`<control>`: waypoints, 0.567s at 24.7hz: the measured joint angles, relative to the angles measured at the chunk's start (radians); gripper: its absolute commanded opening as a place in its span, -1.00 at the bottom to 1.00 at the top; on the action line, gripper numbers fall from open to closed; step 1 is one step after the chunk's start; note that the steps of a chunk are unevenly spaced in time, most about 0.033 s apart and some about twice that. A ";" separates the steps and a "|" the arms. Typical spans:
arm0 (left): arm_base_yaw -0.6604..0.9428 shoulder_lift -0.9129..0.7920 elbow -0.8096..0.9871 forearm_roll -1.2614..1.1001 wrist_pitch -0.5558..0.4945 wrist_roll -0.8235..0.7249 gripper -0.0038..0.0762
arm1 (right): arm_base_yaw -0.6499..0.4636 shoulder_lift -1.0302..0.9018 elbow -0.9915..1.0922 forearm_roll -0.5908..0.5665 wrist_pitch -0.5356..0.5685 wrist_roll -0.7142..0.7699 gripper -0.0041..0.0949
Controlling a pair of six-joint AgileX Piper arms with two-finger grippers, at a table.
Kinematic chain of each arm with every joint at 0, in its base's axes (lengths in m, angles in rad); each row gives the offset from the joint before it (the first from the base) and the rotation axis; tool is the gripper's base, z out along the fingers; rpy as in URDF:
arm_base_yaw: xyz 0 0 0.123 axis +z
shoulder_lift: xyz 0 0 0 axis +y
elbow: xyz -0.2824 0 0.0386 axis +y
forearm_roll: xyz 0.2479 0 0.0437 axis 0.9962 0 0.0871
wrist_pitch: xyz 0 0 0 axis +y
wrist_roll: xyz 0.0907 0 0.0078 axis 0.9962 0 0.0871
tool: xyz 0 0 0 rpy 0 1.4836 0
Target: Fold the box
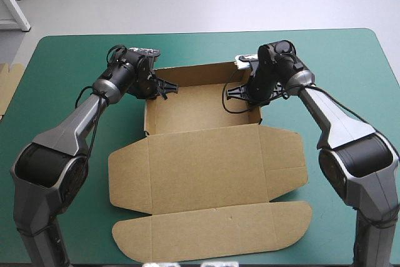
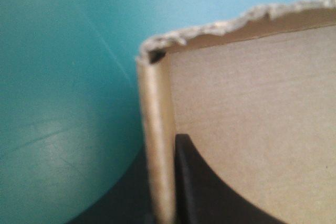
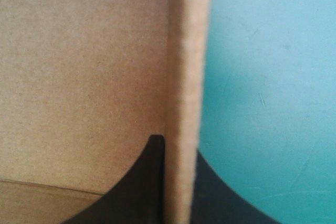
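Entry: brown box (image 1: 206, 173), one cut sheet of board, part-formed, lying at the middle of the teal-green desk (image 1: 350, 79)

- Nearest the robot: front flap (image 1: 212, 232), long, with rounded ends, lying flat on the cover
- Just behind it: lid panel (image 1: 206, 164), also flat, with a side tab (image 1: 284, 161) at its right end and another at its left
- Beyond the lid: tray (image 1: 200, 101), open upward, walls raised, floor bare
- Left wall (image 2: 157, 145) of the tray: left jaws clamped on it close to the far left corner. One black finger (image 2: 220, 192) is inside the tray and the other is outside over the cover, with the board's edge upright between them
- Right wall (image 3: 184, 87) of the tray: right jaws clamped on it in like manner. One black finger (image 3: 136, 187) is inside against the wall's brown face and the other is outside on the cover side
- Far wall (image 1: 194, 73): standing, joined to the left wall at the corner. Its top edge is ragged in the left wrist view
- Left edge of the desk, well apart from the box: spare board (image 1: 9, 85), brown, only a strip in view
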 measured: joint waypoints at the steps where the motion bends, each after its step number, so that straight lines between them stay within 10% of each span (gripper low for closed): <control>1: 0.000 0.006 0.000 -0.002 0.000 0.000 -0.93 | 0.000 0.007 0.000 -0.001 -0.001 -0.001 -0.94; 14: 0.001 0.064 -0.012 -0.001 0.001 0.004 -0.93 | -0.005 0.066 -0.011 0.009 -0.003 -0.026 -0.94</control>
